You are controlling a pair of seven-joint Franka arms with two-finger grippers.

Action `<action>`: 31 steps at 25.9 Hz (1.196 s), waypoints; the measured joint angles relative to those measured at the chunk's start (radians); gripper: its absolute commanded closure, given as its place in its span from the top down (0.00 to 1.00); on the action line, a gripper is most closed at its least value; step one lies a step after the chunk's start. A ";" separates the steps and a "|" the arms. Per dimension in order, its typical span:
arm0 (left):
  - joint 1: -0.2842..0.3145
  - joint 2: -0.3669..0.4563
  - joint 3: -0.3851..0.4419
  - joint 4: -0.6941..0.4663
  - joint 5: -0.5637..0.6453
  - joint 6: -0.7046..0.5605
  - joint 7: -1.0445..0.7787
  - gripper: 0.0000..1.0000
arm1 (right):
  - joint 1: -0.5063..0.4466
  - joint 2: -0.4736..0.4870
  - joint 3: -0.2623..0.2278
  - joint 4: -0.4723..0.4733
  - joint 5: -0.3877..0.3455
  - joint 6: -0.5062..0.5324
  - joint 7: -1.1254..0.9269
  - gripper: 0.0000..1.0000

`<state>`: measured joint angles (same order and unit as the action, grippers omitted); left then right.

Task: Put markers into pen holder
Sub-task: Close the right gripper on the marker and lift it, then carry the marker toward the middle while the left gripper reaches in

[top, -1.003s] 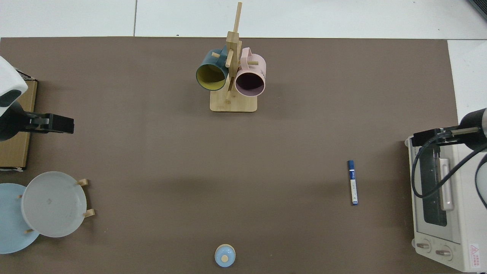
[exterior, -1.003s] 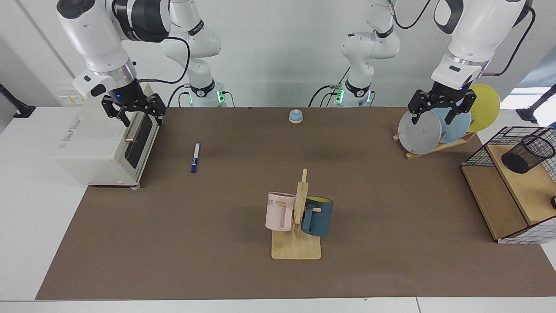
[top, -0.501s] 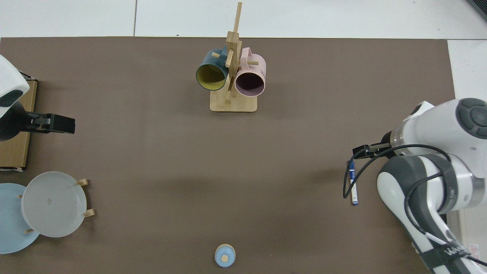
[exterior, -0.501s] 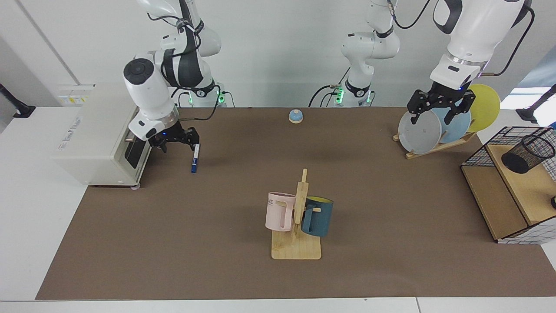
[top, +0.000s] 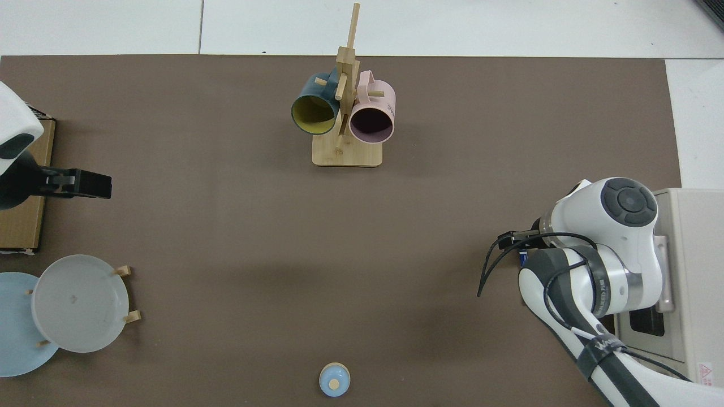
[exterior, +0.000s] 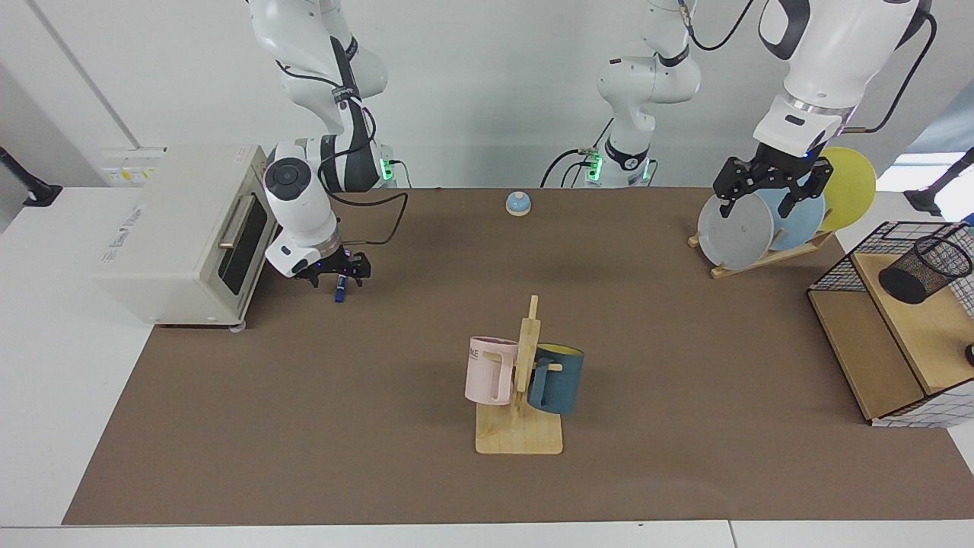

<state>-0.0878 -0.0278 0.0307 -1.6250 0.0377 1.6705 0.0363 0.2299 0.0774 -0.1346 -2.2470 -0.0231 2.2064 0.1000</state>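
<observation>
A plain white wall [exterior: 487, 91] is standing behind the white counter [exterior: 46, 365], which is carrying a brown mat [exterior: 685, 365].

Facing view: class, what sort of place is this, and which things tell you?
Probably a robotics lab staged as a kitchen: two Franka arms, a toaster oven, a mug rack, plates on a stand.

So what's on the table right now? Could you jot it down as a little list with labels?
marker: lies on the brown mat beside the toaster oven, only its blue end showing
right end effector: down at the marker
left end effector: open, waiting above the plate rack
pen holder: black mesh cup, tilted on the wooden shelf
mug tree: pink mug, dark blue mug
</observation>
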 measured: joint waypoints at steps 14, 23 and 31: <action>0.000 0.000 0.000 0.000 0.000 0.000 0.000 1.00 | -0.031 0.014 -0.006 -0.092 0.000 0.092 0.029 0.34; 0.000 0.000 0.000 0.000 0.000 0.000 0.000 1.00 | -0.013 0.014 -0.001 -0.091 0.000 0.092 0.046 0.00; 0.000 0.000 0.000 0.000 0.000 -0.008 0.000 1.00 | -0.010 0.014 -0.001 -0.049 0.003 0.066 0.124 0.00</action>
<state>-0.0878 -0.0280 0.0307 -1.6250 0.0377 1.6627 0.0363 0.2195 0.0913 -0.1351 -2.2959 -0.0206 2.2722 0.2243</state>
